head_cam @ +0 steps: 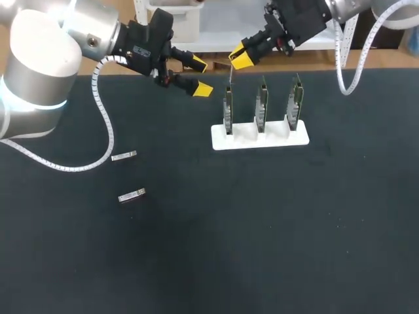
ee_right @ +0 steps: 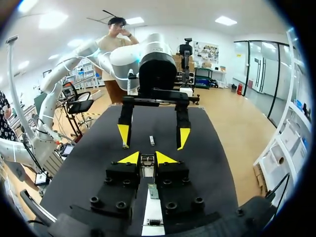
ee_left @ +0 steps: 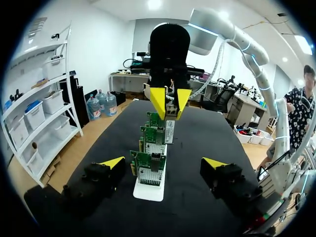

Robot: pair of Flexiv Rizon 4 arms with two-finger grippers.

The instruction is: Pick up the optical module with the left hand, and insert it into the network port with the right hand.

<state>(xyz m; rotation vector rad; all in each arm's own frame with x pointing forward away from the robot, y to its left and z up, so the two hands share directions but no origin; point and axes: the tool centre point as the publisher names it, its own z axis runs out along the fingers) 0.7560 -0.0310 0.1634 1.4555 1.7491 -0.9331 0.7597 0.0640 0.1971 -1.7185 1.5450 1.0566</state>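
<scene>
My right gripper [head_cam: 239, 60] hangs above the left-most network card [head_cam: 228, 114], shut on a slim silver optical module [head_cam: 230, 80] that points down at it. In the right wrist view the module [ee_right: 146, 166] sits pinched between the yellow tips of that gripper [ee_right: 146, 159], with the card [ee_right: 153, 190] just under it. My left gripper [head_cam: 200, 76] is open and holds nothing, a little to the left of the stand. In the left wrist view this gripper [ee_left: 163, 163] looks along the row of cards [ee_left: 149, 167] toward the held module [ee_left: 169, 131].
Three green cards stand upright in a white holder [head_cam: 260, 139] at the back middle of the black table. Two spare modules [head_cam: 124, 156] [head_cam: 131, 195] lie flat at the left. My left gripper [ee_right: 153, 136] shows open ahead of the right one.
</scene>
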